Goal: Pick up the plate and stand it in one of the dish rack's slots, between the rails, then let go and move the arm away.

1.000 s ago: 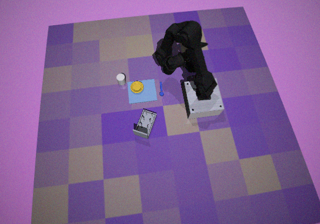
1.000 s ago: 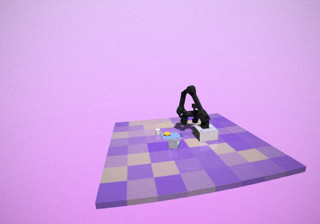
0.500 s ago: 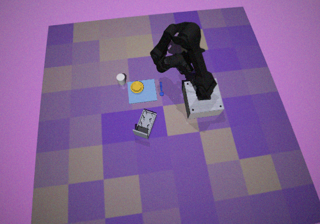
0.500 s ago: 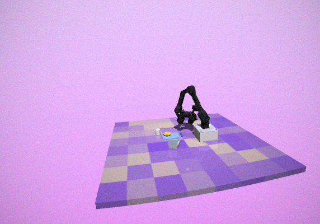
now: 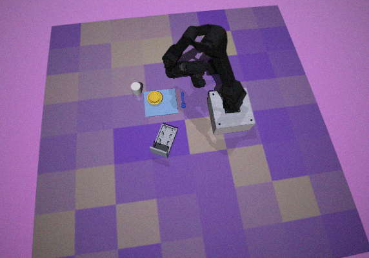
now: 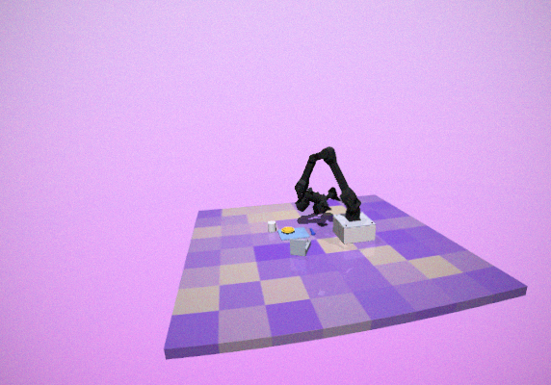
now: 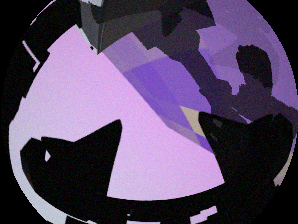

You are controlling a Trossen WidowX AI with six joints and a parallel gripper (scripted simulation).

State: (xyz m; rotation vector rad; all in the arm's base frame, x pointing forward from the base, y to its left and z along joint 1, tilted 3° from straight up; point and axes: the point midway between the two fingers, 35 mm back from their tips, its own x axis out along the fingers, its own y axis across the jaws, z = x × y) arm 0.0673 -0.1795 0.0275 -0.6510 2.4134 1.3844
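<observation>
The yellow plate lies flat on the light blue mat, towards the mat's left side. The small grey dish rack stands in front of the mat, turned at an angle; no plate shows in it. My gripper is open and empty, its two dark fingers wide apart in the wrist view. It is raised and folded back towards the arm's base, to the right of the plate and away from it. Its fingers are hard to make out against the dark arm in the top and exterior views.
A white cup stands just left of the mat. A blue spoon lies just right of it. The arm's pale base block stands further right. The wrist view shows neither plate nor rack.
</observation>
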